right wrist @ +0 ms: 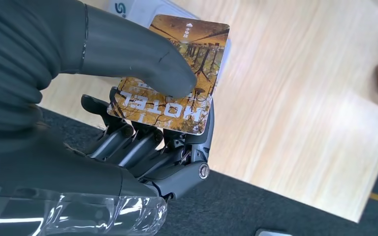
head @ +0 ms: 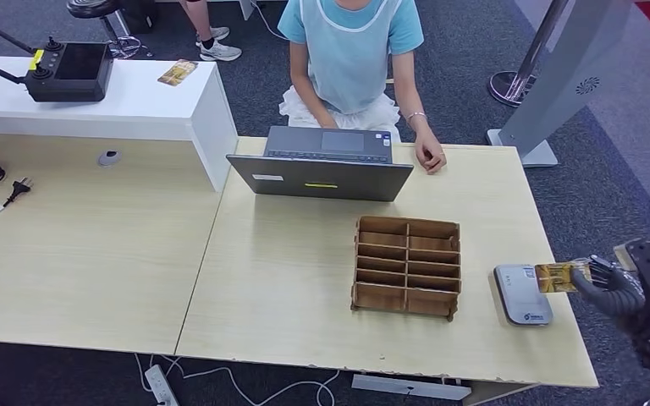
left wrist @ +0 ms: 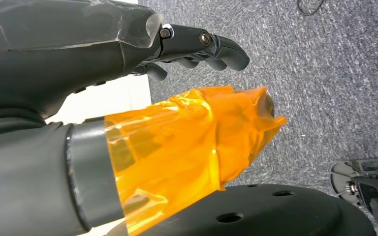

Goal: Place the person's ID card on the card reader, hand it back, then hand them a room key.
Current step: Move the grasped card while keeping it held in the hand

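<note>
Orange-brown card printed "HOTEL" is pinched in the right hand, thumb on the printed face, darker fingers underneath. The hand sits just off the right edge of the tabletop; the card's free end reaches over the grey card reader, touching or just above it, can't tell which. The reader lies flat near that edge, just right of the brown wooden slotted organiser. A grey laptop stands open behind the organiser, screen back toward the robot. A person in a light blue top sits at the far side, one hand resting on the tabletop beside the laptop. Left hand: empty, fingers loosely extended over grey carpet, thumb wrapped in orange film.
</note>
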Controlling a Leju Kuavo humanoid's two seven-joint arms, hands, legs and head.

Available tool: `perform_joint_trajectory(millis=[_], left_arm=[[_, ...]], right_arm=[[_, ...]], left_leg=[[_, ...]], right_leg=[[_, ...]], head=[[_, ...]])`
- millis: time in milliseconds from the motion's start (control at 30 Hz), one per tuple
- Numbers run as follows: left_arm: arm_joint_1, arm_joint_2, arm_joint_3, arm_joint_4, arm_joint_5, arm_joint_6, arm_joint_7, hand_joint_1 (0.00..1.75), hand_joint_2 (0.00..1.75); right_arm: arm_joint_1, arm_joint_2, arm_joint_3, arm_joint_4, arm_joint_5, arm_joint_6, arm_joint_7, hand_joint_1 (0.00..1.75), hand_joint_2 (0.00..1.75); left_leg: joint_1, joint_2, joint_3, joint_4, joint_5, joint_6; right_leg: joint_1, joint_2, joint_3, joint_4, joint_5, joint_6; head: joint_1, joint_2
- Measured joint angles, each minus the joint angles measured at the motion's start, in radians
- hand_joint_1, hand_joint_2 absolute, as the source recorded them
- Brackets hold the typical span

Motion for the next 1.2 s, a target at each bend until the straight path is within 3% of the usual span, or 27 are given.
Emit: perform_joint_trajectory(millis=[300,1200], left_arm=[[0.0,0.0,-0.001,0.0,-0.001,0.0,0.005,0.0,0.0],[0.0,0.0,-0.001,0.0,-0.001,0.0,0.006,0.0,0.0]], right_arm=[[0.002,0.023,0.025,0.03,0.019,-0.014,-0.011,1.75,1.75],[0.002,0.025,0.042,0.043,0.019,-0.015,-0.012,1.75,1.75]], left_leg=[[0.0,0.0,0.0,0.0,0.0,0.0],[0.0,0.0,0.0,0.0,0.0,0.0]], right_leg=[[0.0,0.0,0.0,0.0,0.0,0.0],[0.0,0.0,0.0,0.0,0.0,0.0]], head=[[0.0,0.0],[0.0,0.0]])
